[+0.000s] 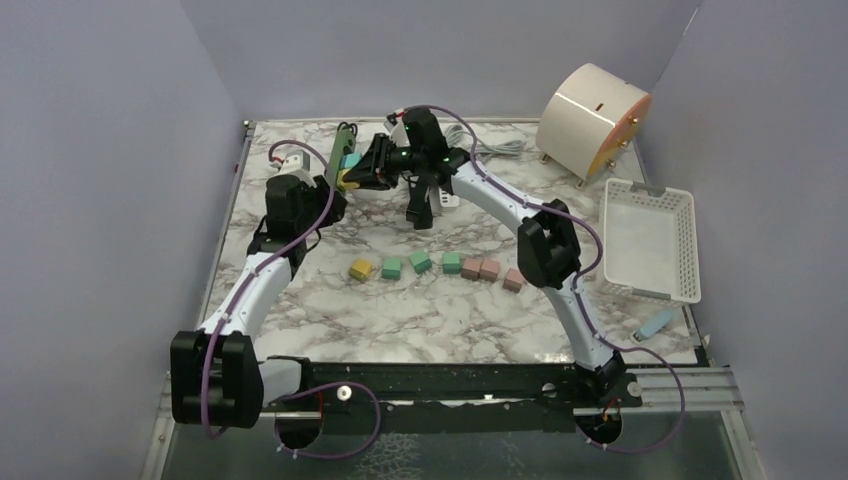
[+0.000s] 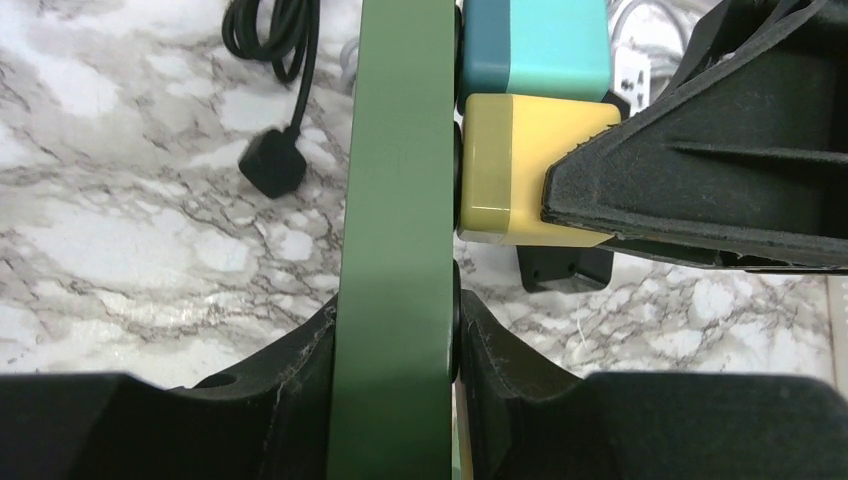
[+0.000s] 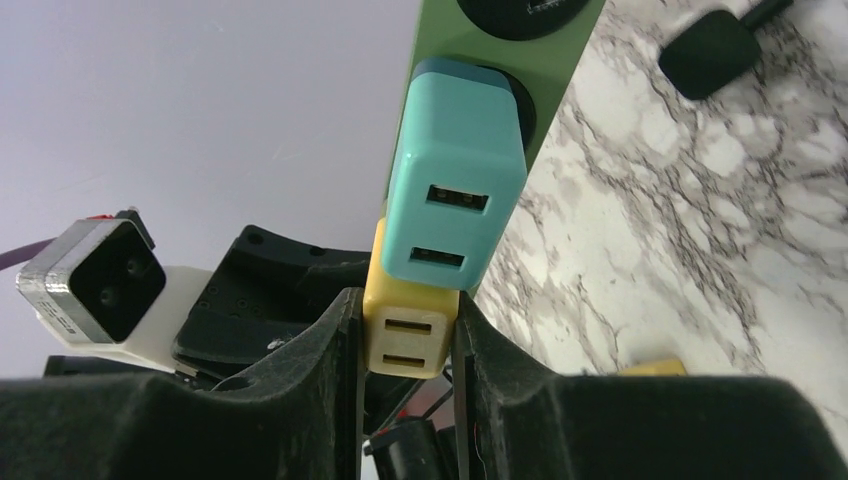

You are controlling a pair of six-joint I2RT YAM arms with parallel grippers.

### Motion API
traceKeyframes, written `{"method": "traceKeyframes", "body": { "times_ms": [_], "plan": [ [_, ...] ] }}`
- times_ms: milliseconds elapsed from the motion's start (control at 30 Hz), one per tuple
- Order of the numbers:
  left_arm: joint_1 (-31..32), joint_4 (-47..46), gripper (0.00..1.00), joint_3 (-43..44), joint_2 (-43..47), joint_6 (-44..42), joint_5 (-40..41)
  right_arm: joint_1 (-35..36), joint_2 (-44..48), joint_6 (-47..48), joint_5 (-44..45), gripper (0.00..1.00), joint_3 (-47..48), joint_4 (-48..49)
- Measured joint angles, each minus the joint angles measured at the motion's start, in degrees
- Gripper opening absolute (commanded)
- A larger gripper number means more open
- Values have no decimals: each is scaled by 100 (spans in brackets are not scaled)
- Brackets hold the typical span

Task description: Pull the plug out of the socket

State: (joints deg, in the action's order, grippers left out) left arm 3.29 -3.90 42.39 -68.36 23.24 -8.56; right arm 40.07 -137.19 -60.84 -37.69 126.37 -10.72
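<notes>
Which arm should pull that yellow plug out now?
The right arm: the right gripper is shut on the yellow plug, while the left gripper grips the green power strip, probably bracing it.

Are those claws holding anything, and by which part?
The left gripper clamps the green power strip across its front and back faces; the right gripper pinches the yellow USB charger by its two sides.

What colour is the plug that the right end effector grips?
It is a yellow plug, next to a teal plug; right wrist view shows it best.
</notes>
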Motion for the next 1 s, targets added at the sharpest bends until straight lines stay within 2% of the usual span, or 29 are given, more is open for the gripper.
{"method": "traceKeyframes", "body": {
  "times_ms": [167,333,667,1000],
  "plan": [
    [177,632,0,219,-160,46,109,-55,282,-175,-42,1,-717,144],
    [210,1012,0,446,-280,160,114,-72,407,-374,52,1,-953,212],
    [221,1261,0,625,-319,232,-7,-153,778,-984,190,1,-1692,815],
    [260,1259,0,680,-332,234,-94,-302,778,-1093,-262,1,-1709,796]
  ]
}}
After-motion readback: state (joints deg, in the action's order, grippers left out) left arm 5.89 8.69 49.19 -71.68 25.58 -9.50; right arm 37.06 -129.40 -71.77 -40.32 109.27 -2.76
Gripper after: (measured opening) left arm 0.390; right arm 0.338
